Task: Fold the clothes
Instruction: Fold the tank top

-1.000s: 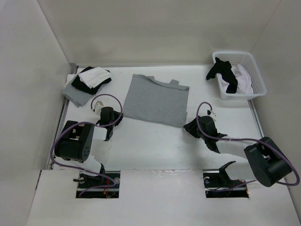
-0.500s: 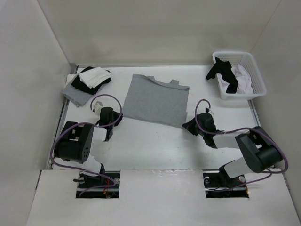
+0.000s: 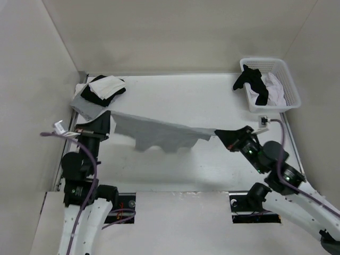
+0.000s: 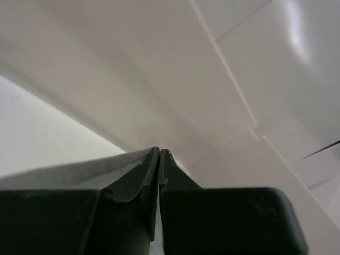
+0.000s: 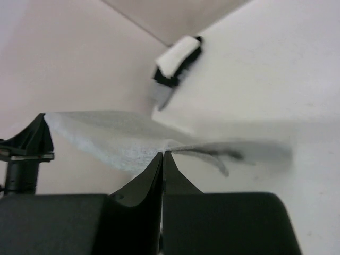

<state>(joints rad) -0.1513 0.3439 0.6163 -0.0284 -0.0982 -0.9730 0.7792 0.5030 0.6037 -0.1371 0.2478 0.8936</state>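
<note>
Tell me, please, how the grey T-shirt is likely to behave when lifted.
Probably floppy: the grey T-shirt sags in folds between the left gripper and the right gripper. Likely light, since two edge pinches hold it up.

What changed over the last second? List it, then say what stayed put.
The left claw and right claw closed on the near corners of the grey T-shirt. They then rose and drew apart, lifting it off the table. It now hangs stretched between them, sagging in the middle. The pile of clothes and the basket stayed put.
</note>
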